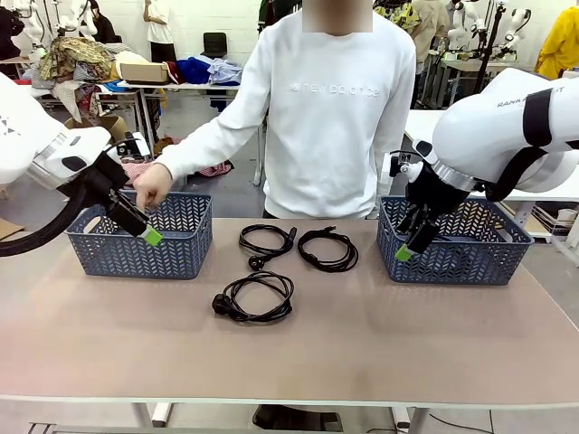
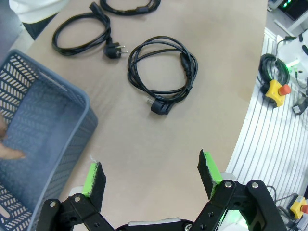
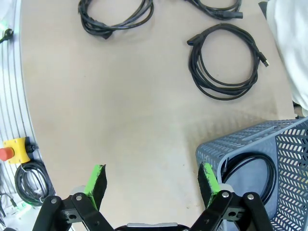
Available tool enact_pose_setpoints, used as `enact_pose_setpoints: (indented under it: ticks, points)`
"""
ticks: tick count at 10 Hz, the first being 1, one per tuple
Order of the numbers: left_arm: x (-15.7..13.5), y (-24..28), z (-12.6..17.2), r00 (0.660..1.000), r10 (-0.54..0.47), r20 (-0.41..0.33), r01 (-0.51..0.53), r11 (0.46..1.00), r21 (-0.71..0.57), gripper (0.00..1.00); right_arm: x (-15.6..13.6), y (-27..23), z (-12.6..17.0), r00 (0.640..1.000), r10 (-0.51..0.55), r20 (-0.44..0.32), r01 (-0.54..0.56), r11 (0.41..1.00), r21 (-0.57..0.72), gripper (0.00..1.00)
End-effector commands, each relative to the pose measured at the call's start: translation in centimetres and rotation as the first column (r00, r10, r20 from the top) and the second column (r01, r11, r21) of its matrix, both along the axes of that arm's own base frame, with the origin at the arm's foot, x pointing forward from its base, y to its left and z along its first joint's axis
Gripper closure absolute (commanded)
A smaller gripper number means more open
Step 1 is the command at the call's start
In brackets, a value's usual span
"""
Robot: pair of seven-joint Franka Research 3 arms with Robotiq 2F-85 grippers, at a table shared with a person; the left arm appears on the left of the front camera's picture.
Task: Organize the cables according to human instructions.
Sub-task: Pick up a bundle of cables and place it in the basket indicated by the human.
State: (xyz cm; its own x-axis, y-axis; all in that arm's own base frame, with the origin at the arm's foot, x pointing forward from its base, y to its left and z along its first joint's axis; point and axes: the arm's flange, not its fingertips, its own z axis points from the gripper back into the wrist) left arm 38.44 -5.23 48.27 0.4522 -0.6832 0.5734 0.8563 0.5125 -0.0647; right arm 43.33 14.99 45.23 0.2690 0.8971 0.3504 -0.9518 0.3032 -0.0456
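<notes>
Lying on the table (image 1: 109,353) between two baskets are three black coils: the near cable (image 1: 255,298) in front, and behind it the far left cable (image 1: 267,242) and the far right cable (image 1: 327,249), just beside each other. A fourth cable (image 3: 250,173) seems to lie inside the right basket (image 1: 507,262), though its wall hides part of it. The left gripper (image 1: 150,237) hangs tilted downward before the left basket (image 1: 99,253), jaws apart. The right gripper (image 1: 403,253) leans the opposite way at its basket, jaws apart too. The person's hand (image 1: 152,185) points down into the left basket.
</notes>
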Motion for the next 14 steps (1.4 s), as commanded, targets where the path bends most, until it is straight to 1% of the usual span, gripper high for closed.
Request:
enact_pose_setpoints:
  ticks: [1,7,8,10,11,13,14]
  points:
    - [0.0,0.1,-0.2,1.000,-0.020,0.009,0.020,0.999,-0.025,0.00,0.1,0.2,0.2,1.000,-0.013,0.002,0.013,1.000,-0.011,0.00]
    - [0.0,0.1,-0.2,1.000,-0.020,0.009,0.020,0.999,-0.025,0.00,0.1,0.2,0.2,1.000,-0.013,0.002,0.013,1.000,-0.011,0.00]
    - [0.0,0.0,0.0,1.000,0.000,0.000,0.000,1.000,0.000,0.00,0.1,0.2,0.2,1.000,-0.013,0.002,0.013,1.000,-0.011,0.00]
    - [0.8,-1.9,0.4,0.995,-0.105,0.004,0.104,0.993,0.060,0.00,0.1,0.2,0.2,1.000,-0.013,0.002,0.013,1.000,-0.011,0.00]
    - [1.4,-3.3,0.4,0.986,-0.167,0.000,0.166,0.980,0.110,0.00,0.1,0.2,0.2,1.000,-0.013,0.002,0.013,1.000,-0.011,0.00]
    - [2.8,-6.9,0.3,0.958,-0.284,-0.021,0.282,0.934,0.220,0.00,0.1,0.2,0.2,1.000,-0.013,0.002,0.013,1.000,-0.011,0.00]
    - [3.5,-9.1,-0.2,0.938,-0.343,-0.040,0.341,0.900,0.272,0.00,0.1,0.2,0.2,1.000,-0.013,0.002,0.013,1.000,-0.011,0.00]
